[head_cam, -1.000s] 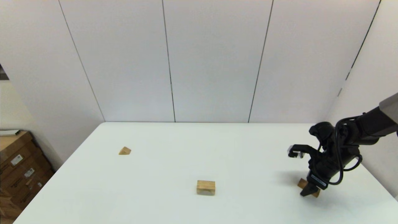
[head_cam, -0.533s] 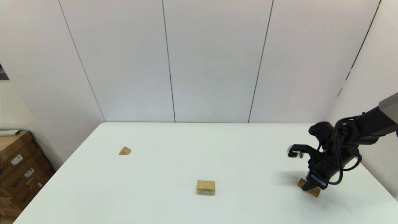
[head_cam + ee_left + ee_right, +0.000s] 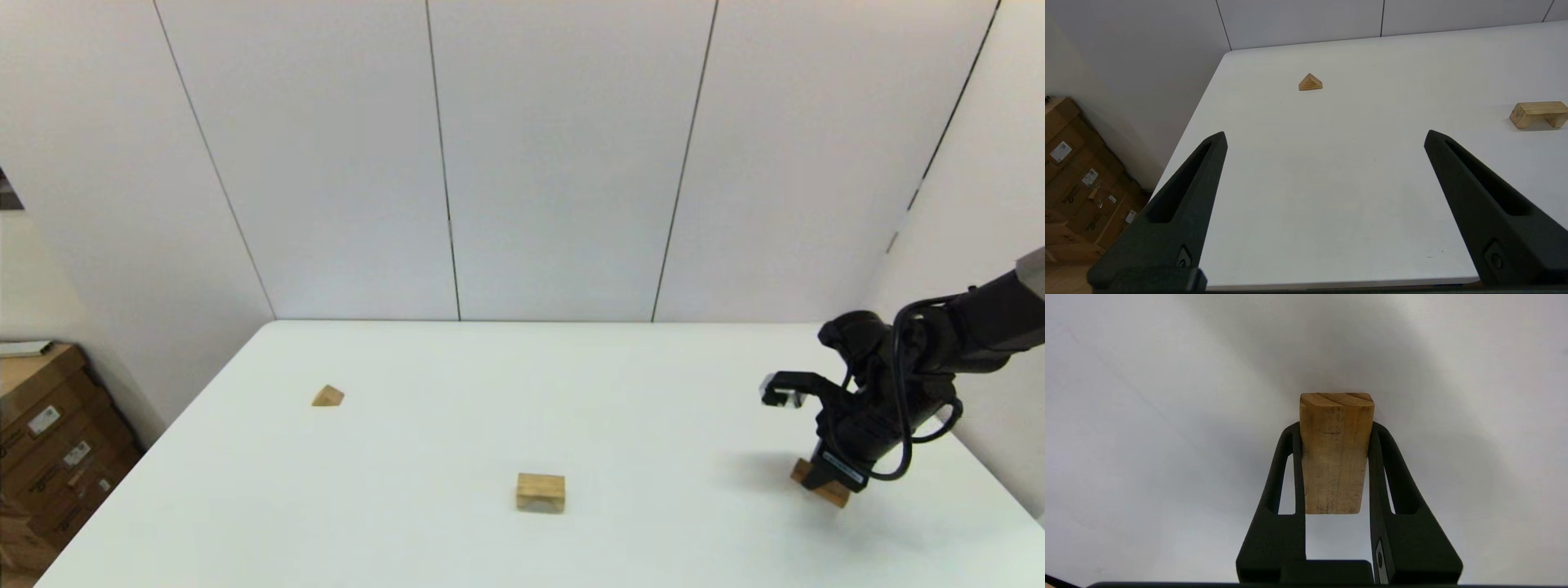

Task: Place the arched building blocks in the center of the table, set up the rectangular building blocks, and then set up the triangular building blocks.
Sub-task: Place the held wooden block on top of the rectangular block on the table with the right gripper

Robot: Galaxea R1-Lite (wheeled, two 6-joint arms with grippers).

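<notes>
Lifted slightly since a second ago, the right pincer [image 3: 826, 483] grips the rectangular block [image 3: 1336, 453] at lower right; next, carry it toward the arch [image 3: 540, 492] mid-desk.

Pale, grainy wood on the rectangular block [image 3: 1336, 453], matt and unvarnished by the look. Matt black fingers [image 3: 1284, 486], probably plastic; smooth white table [image 3: 571, 392].
</notes>
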